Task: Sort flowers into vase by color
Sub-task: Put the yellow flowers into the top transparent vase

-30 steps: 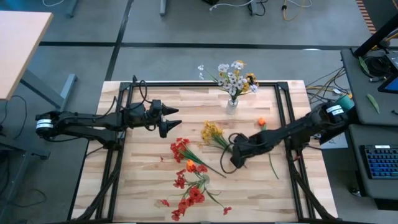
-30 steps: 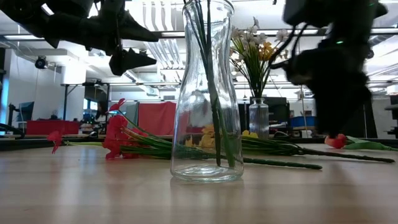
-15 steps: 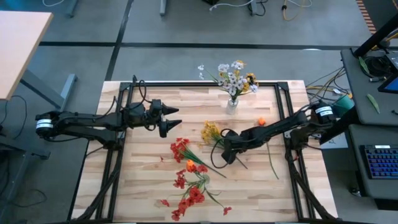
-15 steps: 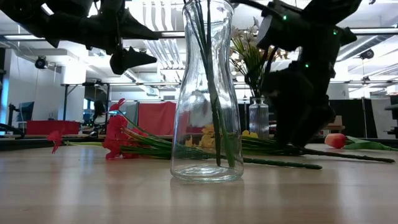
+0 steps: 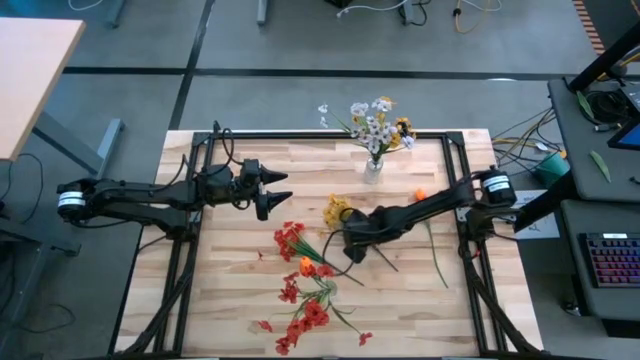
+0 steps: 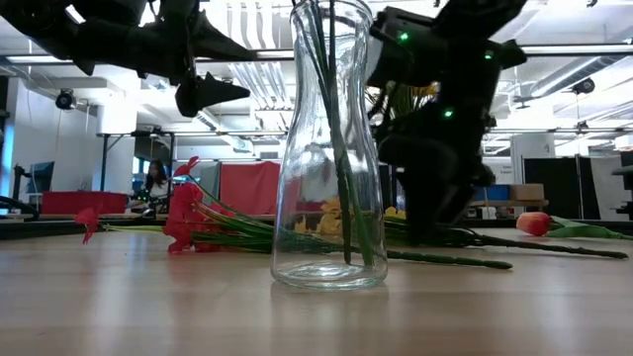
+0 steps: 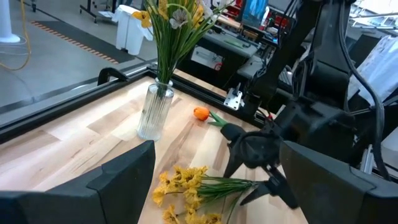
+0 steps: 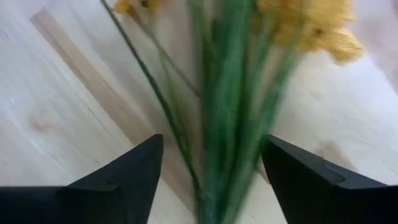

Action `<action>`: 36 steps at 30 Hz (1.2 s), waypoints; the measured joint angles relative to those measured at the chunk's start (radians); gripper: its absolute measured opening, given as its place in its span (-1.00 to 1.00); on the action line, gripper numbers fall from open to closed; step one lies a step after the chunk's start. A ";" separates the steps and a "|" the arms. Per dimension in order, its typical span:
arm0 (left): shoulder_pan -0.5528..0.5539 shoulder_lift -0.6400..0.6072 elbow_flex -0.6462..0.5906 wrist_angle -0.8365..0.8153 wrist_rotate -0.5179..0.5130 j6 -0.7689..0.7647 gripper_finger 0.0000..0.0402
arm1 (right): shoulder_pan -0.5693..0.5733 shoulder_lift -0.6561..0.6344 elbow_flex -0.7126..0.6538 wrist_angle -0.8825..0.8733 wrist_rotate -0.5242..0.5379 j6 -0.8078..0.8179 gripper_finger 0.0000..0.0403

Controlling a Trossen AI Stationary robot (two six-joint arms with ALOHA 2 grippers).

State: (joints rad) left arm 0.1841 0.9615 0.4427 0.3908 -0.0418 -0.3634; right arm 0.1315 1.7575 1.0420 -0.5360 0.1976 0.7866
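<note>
The yellow flowers [image 5: 340, 212] lie mid-table, stems running toward the right edge. My right gripper [image 5: 350, 246] points steeply down over those stems [image 8: 217, 124], open, one finger on each side of them [image 8: 211, 180]; I see no touch. Red flowers [image 5: 300, 285] lie scattered toward the near edge, and an orange blossom [image 5: 420, 196] lies right of centre. A small vase [image 5: 373, 168] at the far middle holds white and yellow flowers. A tall glass vase [image 6: 331, 148] holding green stems stands close in the low view. My left gripper [image 5: 278, 195] hovers open at the left.
A black frame [image 5: 455, 190] borders the wooden table top. A loose green stem [image 5: 438, 262] lies near the right rail. Bare wood shows at the far left [image 5: 300, 160] and the near right [image 5: 420, 320].
My right gripper has travelled toward the table's left edge along the yellow flowers' stems, sinking a little and rolling, and now stands over the stems close behind the blossoms. The flowers have stayed where they were.
</note>
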 joint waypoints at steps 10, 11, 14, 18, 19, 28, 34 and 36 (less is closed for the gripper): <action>0.000 0.000 0.000 -0.005 0.000 -0.023 0.63 | -0.019 0.136 0.122 -0.091 -0.031 -0.010 -0.47; 0.000 0.000 0.000 -0.006 0.000 -0.025 0.63 | -0.019 0.137 0.127 -0.091 -0.030 -0.011 -0.56; 0.000 0.001 0.000 -0.007 0.000 -0.037 0.63 | -0.019 0.129 0.133 -0.091 -0.025 -0.021 -0.80; 0.000 0.001 0.000 -0.009 0.000 -0.040 0.63 | -0.020 0.093 0.131 -0.095 -0.018 -0.044 -0.91; 0.000 0.001 0.000 -0.010 0.000 -0.040 0.63 | -0.020 0.081 0.128 -0.098 -0.011 -0.050 -0.90; 0.001 0.001 0.000 -0.014 -0.002 -0.037 0.63 | -0.022 -0.170 0.000 -0.054 0.045 -0.105 -0.91; 0.001 0.002 0.007 0.009 0.021 0.017 0.63 | -0.024 -0.407 -0.202 0.325 0.045 -0.210 -0.91; 0.001 0.009 0.030 0.008 0.068 0.051 0.63 | -0.027 -0.472 -0.258 0.429 0.057 -0.254 -0.91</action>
State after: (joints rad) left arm 0.1852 0.9704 0.4722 0.3990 0.0266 -0.3124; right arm 0.1042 1.2855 0.7836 -0.1071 0.2549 0.5326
